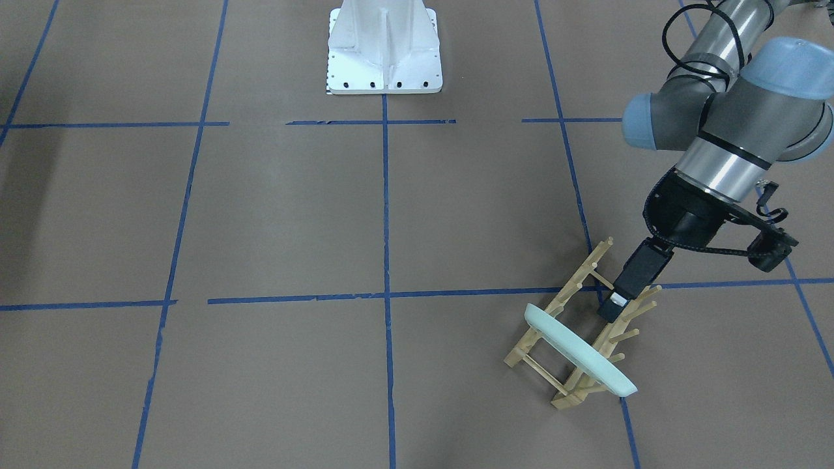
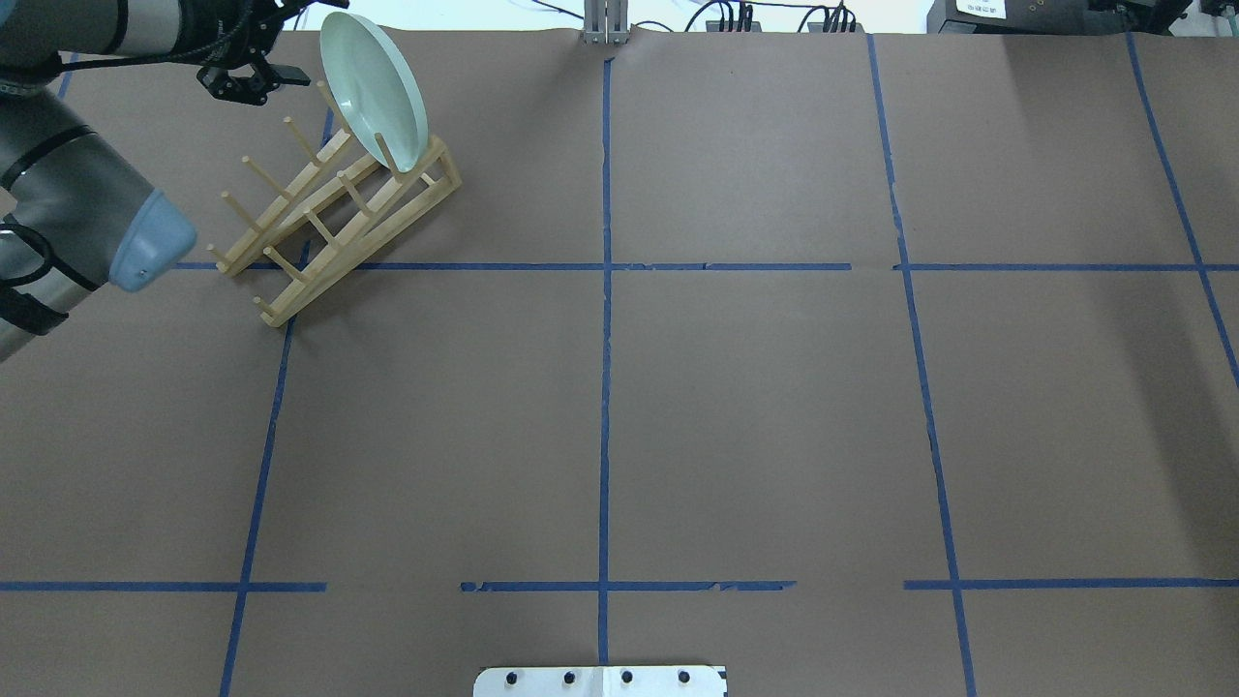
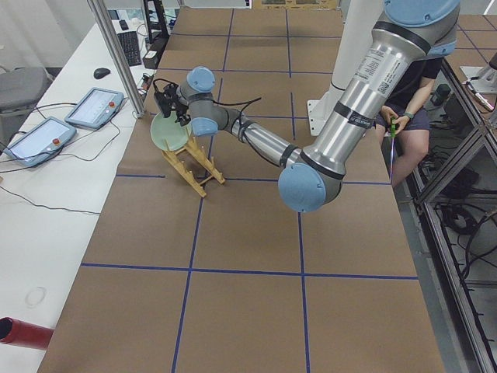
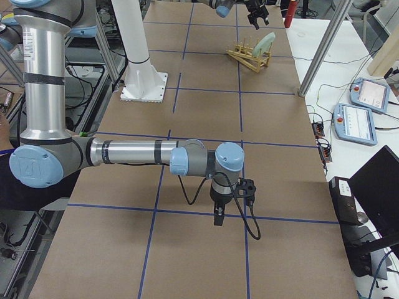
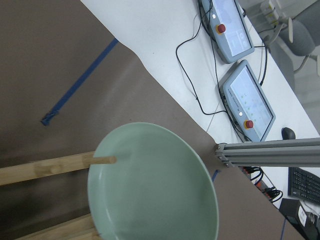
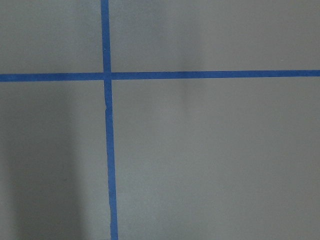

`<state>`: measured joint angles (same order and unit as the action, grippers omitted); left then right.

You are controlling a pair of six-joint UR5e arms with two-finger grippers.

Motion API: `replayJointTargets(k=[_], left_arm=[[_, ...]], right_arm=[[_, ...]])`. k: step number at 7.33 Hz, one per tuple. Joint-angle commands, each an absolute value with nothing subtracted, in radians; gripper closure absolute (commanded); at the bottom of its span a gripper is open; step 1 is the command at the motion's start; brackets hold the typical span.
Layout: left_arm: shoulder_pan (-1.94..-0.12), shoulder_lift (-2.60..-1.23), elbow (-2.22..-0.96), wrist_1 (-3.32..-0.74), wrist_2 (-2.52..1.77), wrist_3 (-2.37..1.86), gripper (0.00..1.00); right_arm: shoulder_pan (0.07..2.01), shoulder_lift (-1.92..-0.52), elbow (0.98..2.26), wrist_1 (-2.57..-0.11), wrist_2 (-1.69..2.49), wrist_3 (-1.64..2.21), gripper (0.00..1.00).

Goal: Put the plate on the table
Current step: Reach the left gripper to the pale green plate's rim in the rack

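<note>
The pale mint-green plate (image 1: 580, 352) stands on edge between the pegs at one end of a wooden rack (image 1: 573, 290), at the far left of the table (image 1: 293, 215). It also shows in the overhead view (image 2: 373, 87) and fills the lower part of the left wrist view (image 5: 155, 185). My left gripper (image 1: 611, 309) hangs over the rack's pegs just behind the plate, apart from it. I see it edge-on, and it is open. My right gripper (image 4: 217, 218) points down over bare table far from the rack, and I cannot tell its state.
The white robot base (image 1: 384, 52) stands at the table's near middle edge. Beyond the table edge behind the rack are an aluminium post (image 5: 270, 152) and two control tablets (image 5: 247, 100) with cables. A seated person (image 3: 404, 101) is beside the robot.
</note>
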<state>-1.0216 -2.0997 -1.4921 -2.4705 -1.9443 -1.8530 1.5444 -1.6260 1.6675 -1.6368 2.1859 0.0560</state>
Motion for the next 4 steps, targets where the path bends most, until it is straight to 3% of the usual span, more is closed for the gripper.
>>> replayJointTargets(k=[1, 4], left_arm=[[-1.011, -2.114, -1.425, -2.545, -1.919, -1.859, 0.00], [-1.003, -2.170, -1.352, -2.566, -1.885, -1.859, 0.06]], right_arm=[[1.543, -1.626, 1.667, -1.637, 2.186, 0.057, 0.00], [1.543, -1.626, 1.667, -1.637, 2.186, 0.057, 0.00]])
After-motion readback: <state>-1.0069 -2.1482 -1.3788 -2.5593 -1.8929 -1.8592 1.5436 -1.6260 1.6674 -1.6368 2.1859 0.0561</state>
